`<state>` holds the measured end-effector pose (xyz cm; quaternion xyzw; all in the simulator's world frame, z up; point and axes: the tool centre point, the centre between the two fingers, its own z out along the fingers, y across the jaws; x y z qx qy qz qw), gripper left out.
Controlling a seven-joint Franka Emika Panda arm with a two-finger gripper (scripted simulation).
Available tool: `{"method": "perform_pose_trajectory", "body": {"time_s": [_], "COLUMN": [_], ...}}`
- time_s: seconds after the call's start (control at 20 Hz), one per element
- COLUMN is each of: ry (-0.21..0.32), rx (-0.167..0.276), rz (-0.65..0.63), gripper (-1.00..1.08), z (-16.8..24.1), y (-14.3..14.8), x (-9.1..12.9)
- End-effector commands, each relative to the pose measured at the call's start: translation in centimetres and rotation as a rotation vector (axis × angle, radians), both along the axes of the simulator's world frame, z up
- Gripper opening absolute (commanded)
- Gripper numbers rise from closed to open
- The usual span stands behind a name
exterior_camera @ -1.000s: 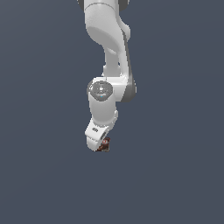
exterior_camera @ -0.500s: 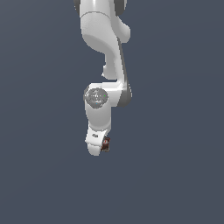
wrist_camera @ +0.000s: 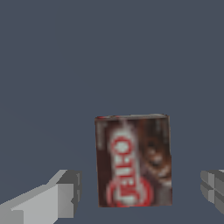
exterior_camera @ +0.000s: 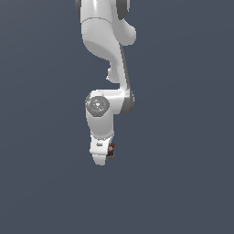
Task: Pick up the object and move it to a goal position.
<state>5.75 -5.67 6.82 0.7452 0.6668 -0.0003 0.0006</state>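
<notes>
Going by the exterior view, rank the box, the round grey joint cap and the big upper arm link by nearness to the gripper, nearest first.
1. Box: right beside the gripper, on the exterior view's right; the wrist view shows it between the open jaws with gaps on both sides.
2. Round joint cap: directly above the gripper.
3. Upper arm link: top of the view, farthest.

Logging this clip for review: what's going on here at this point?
A white Franka arm in a plain grey simulated scene is working on a small dark brown box with a red-and-white label. In the wrist view the box sits between the two fingers, with a gap showing on each side, so the gripper is open and not gripping it. In the exterior view the box shows only as a sliver beside the gripper's tip. No goal marker is visible.
</notes>
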Motion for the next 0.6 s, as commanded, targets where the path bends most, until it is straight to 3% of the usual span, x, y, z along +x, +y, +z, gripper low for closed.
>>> {"method": "perform_pose_trajectory", "body": {"time_s": [0.0, 0.55], "ry": [0.000, 0.000], "rx": [0.001, 0.001], "rz": [0.021, 0.028], "gripper": [1.00, 1.00], "z": [-0.1, -1.7], "y": [-0.1, -0.1], "x": [0.1, 0.0]}}
